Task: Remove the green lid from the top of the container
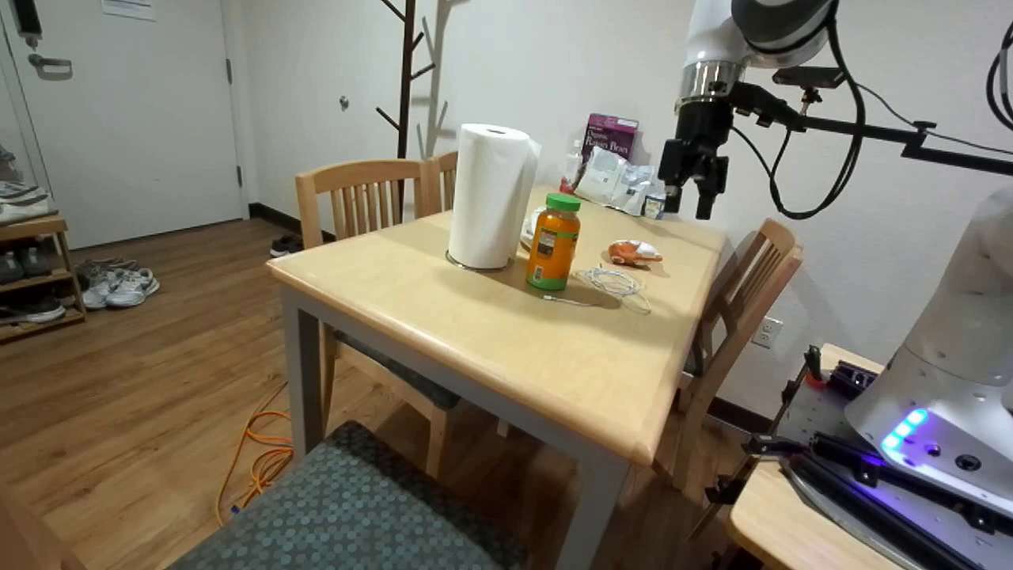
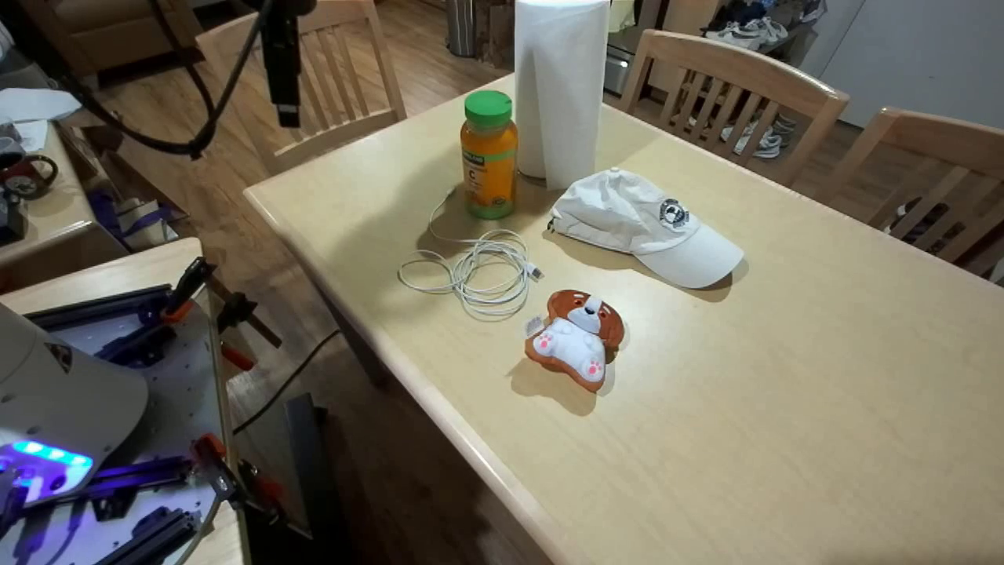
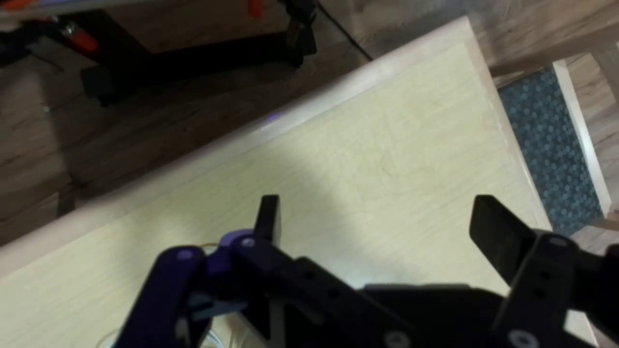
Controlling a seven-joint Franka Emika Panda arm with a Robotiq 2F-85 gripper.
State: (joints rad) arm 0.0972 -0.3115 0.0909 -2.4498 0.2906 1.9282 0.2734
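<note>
Exterior view: tool (image 1: pixel 689 206) agape, well apart from green lid (image 1: pixel 563 203), higher than table edge (image 1: pixel 459 364)

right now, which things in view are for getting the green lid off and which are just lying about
For the job:
orange container, upright
green lid, on top of it
gripper, open, nothing between its fingers

Just lying about:
paper towel roll
white cap
white cable
dog toy
purple cereal box
</note>
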